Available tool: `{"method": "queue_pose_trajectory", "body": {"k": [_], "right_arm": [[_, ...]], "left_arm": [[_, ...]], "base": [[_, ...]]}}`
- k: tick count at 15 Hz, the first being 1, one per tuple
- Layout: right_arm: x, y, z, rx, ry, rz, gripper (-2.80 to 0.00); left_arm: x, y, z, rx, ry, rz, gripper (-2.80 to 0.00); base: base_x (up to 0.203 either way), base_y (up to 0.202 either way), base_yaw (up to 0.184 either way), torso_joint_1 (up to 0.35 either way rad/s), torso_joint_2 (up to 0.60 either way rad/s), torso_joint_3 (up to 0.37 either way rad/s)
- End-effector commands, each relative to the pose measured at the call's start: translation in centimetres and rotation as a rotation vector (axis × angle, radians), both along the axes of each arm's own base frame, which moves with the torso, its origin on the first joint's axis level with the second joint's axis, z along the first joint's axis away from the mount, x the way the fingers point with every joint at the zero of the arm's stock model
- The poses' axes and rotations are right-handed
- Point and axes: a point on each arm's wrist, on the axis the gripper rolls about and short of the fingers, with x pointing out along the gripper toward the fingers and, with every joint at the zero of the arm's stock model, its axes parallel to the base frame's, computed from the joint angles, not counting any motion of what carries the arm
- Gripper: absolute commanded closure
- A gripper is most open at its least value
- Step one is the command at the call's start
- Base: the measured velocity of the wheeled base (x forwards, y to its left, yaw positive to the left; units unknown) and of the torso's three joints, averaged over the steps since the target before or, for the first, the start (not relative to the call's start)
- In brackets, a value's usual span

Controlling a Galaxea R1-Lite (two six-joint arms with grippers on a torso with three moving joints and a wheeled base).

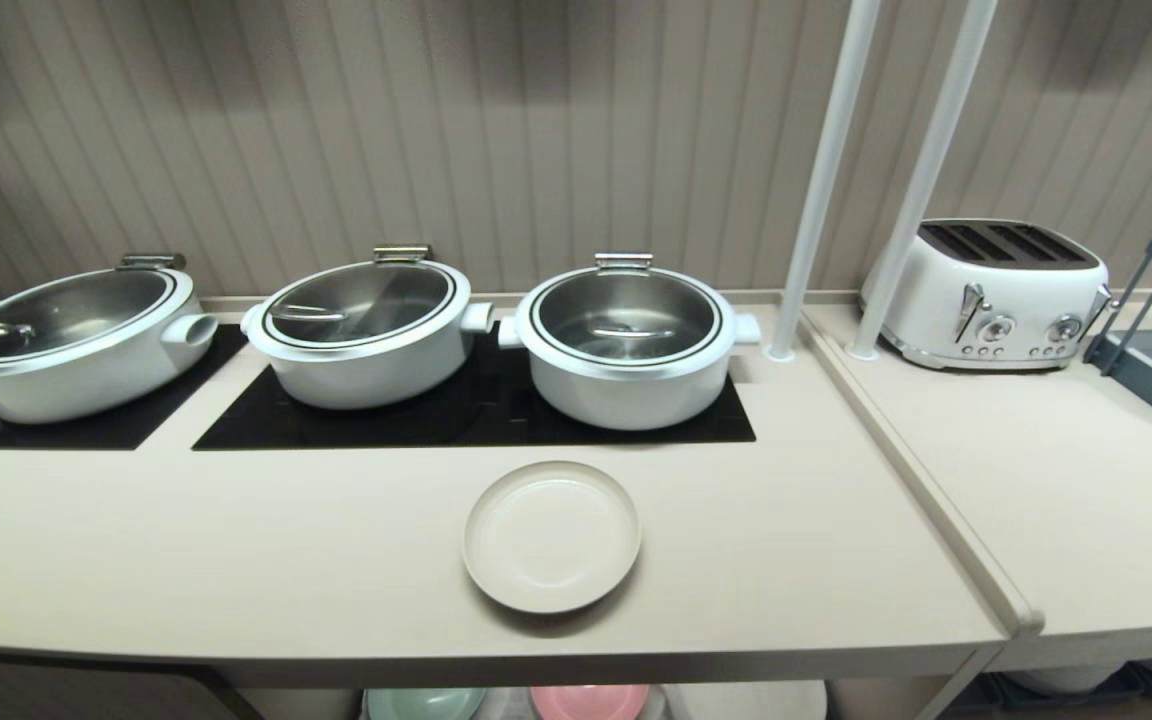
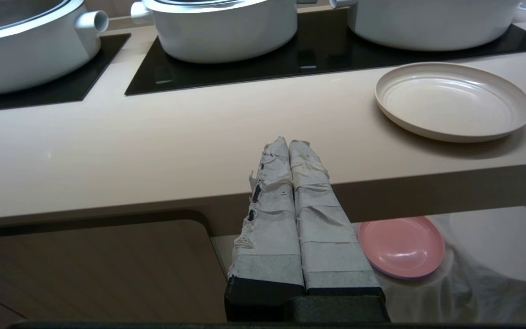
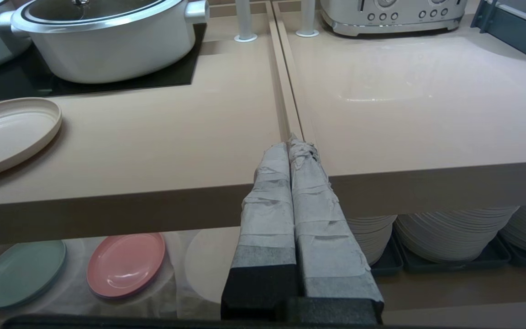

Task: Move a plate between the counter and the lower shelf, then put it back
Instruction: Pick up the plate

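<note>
Both end effectors, left (image 2: 289, 142) and right (image 3: 294, 142), pressed together below the desk (image 1: 236, 560); plate (image 1: 552, 536) near its edge — your pinch on the low rim may slip.

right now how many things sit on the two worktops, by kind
white pots: 3
cream plate: 1
white toaster: 1
blue-grey rack: 1
total: 6, not counting the partly seen item at the head view's far left edge

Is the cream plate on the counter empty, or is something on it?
Empty. The plate lies flat and right way up on the counter, in front of the pots, and all three views show a bare inner surface.
</note>
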Motion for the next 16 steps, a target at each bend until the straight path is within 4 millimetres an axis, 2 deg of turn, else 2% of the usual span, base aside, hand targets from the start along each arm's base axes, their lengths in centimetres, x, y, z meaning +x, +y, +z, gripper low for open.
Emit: {"method": "queue_pose_trajectory", "body": {"k": [1, 16], "right_arm": [[0.00, 0.00, 0.01, 0.000, -0.001, 0.000, 0.00], [0.00, 0.00, 0.01, 0.000, -0.001, 0.000, 0.00]], "left_arm": [[0.00, 0.00, 0.00, 0.000, 0.000, 0.000, 0.00], [0.00, 0.00, 0.00, 0.000, 0.000, 0.000, 0.00]], "base": [[0.000, 0.000, 0.000, 0.000, 0.00, 0.000], [0.000, 0.000, 0.000, 0.000, 0.00, 0.000]]}}
